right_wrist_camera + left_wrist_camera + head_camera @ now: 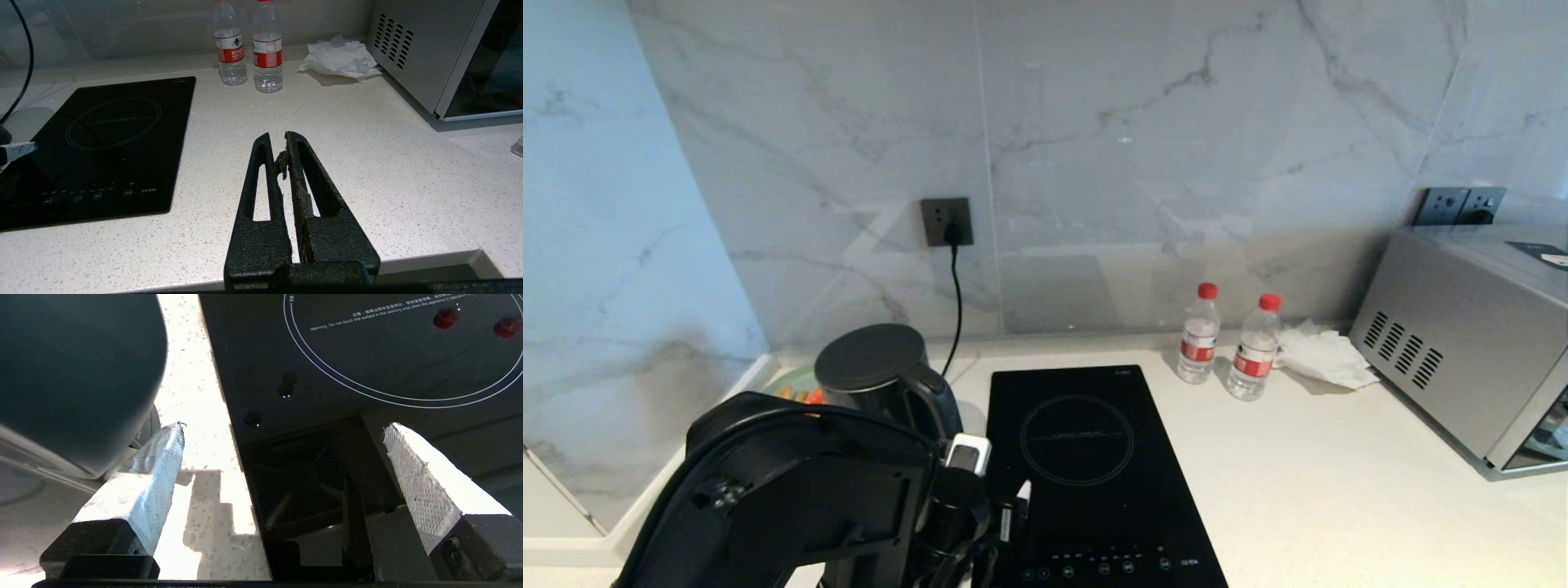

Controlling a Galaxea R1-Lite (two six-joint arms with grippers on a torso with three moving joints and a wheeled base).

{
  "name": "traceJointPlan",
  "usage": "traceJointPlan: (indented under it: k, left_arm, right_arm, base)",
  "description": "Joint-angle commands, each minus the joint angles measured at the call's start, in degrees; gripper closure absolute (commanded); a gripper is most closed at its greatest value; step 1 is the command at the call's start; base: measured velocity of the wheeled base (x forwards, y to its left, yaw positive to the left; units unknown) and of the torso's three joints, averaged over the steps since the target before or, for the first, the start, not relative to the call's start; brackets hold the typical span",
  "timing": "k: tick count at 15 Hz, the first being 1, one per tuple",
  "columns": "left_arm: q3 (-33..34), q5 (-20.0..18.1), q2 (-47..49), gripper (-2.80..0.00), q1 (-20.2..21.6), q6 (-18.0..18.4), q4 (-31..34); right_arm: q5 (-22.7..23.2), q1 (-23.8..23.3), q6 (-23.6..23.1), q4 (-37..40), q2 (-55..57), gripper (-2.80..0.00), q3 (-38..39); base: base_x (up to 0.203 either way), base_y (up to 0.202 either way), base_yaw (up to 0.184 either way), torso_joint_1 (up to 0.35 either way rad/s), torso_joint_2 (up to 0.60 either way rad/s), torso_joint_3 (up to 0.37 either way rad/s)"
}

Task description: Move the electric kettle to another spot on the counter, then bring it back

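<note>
Nearest in the head view, the left arm rises from the lower left and hides much of what lies behind it. Its left gripper has both pale, textured fingers spread wide with nothing between them, one finger over the counter just beside the electric kettle, the other over the induction hob. The kettle is a glossy black cylinder with a flat, matte dark-grey round lid and a black loop handle turned toward the hob; it stands upright at the back left of the counter, just left of the hob and partly behind the arm. The right gripper hangs above the counter's near edge, to the right of the hob, its black fingers pressed together on nothing. The counter is off-white speckled stone with a pale edge. Farther back, two clear water bottles with red caps and red labels stand side by side, a crumpled white paper lies just right of them, and a silver microwave fills the right corner. A black cord runs up the grey-veined marble wall to a dark socket.
</note>
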Motion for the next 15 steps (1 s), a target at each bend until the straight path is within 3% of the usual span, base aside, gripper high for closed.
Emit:
traceJointPlan:
  k: [1, 15]
  left_arm:
    - [-0.18, 0.20, 0.26, -2.80, 0.10, -0.01, -0.51]
    - [-0.26, 1.25, 1.27, -2.80, 0.02, 1.44, -0.52]
  right_arm:
    - [-0.02, 0.00, 0.01, 0.00, 0.00, 0.00, 0.00]
    - [-0.02, 0.00, 0.01, 0.00, 0.00, 0.00, 0.00]
  base:
    - [0.000, 0.000, 0.000, 0.000, 0.00, 0.000]
    - [0.000, 0.000, 0.000, 0.000, 0.00, 0.000]
